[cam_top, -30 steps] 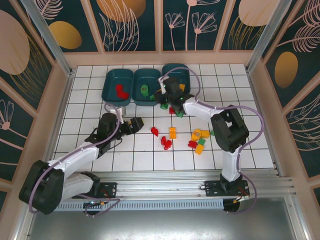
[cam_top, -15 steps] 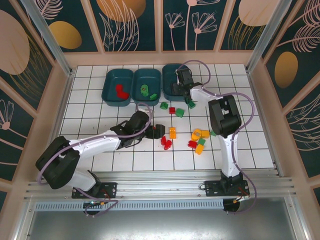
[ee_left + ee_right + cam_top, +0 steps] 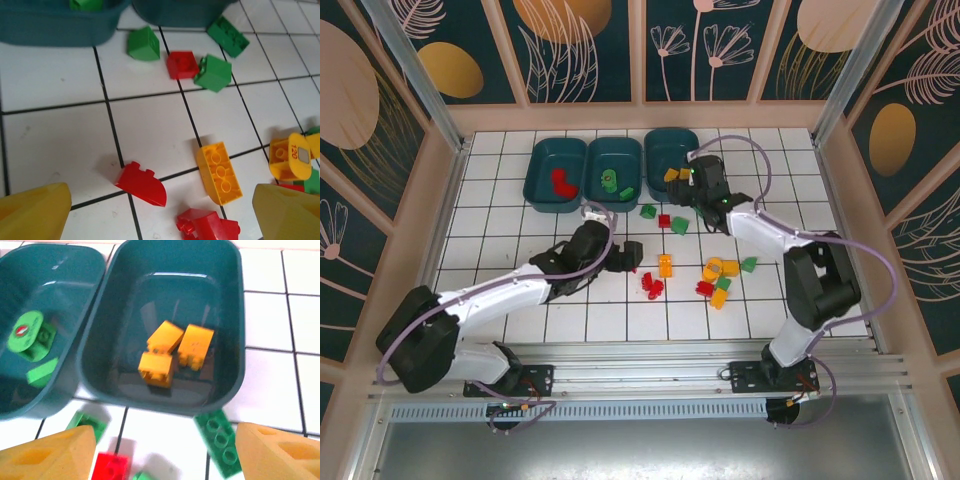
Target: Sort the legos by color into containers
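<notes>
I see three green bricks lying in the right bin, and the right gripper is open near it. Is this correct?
Not quite. The three bricks in the right bin are yellow-orange, not green, as the right wrist view shows. The right gripper is indeed open near it.

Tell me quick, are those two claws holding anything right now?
Left gripper: open, holding nothing.
Right gripper: open, holding nothing.
</notes>
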### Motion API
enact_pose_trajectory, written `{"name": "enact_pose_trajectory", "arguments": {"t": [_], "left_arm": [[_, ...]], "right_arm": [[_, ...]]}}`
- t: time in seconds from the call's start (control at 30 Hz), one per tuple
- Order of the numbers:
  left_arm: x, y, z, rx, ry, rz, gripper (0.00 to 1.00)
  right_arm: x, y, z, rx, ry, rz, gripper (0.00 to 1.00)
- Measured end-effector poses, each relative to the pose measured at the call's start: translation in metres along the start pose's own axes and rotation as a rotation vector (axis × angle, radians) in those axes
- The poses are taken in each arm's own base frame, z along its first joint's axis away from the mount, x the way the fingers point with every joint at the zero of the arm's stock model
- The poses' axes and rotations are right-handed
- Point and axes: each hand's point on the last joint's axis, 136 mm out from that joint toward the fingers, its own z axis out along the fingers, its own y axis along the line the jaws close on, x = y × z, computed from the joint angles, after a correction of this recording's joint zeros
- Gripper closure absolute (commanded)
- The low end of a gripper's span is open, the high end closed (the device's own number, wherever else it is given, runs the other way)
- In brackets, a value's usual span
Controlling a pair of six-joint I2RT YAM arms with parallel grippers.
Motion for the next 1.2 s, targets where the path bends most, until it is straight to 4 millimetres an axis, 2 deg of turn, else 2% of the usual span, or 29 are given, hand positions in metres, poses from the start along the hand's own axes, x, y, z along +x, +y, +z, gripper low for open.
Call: {"name": "enact_pose_trajectory", "arguments": {"t": [0.13, 0.23, 0.43, 0.67, 1.07, 1.2], "left_arm": [[-0.010, 0.009, -0.019, -0.024, -0.077, -0.015, 0.03], [-0.013, 0.014, -0.027, -0.034, -0.108, -0.027, 0.03], [-0.003, 0.023, -0.026, -0.054, -0.100, -0.044, 0.03], [0.001, 0.024, -0.025, -0.051, -0.090, -0.056, 0.03], [0.001, 0.024, -0.025, -0.048, -0.089, -0.055, 0.02], [0.001, 0.024, -0.025, -0.048, -0.089, -0.055, 0.02]], "right_arm": [[0.049, 0.009, 0.003, -0.050, 0.101, -0.025, 0.28], [0.075, 0.010, 0.010, -0.064, 0.173, -0.037, 0.30], [0.095, 0.014, 0.018, -0.094, 0.228, -0.071, 0.29], [0.131, 0.012, 0.042, -0.089, 0.343, -0.124, 0.31], [0.119, 0.011, 0.060, -0.072, 0.323, -0.181, 0.42], [0.116, 0.011, 0.062, -0.073, 0.315, -0.191, 0.57]]}}
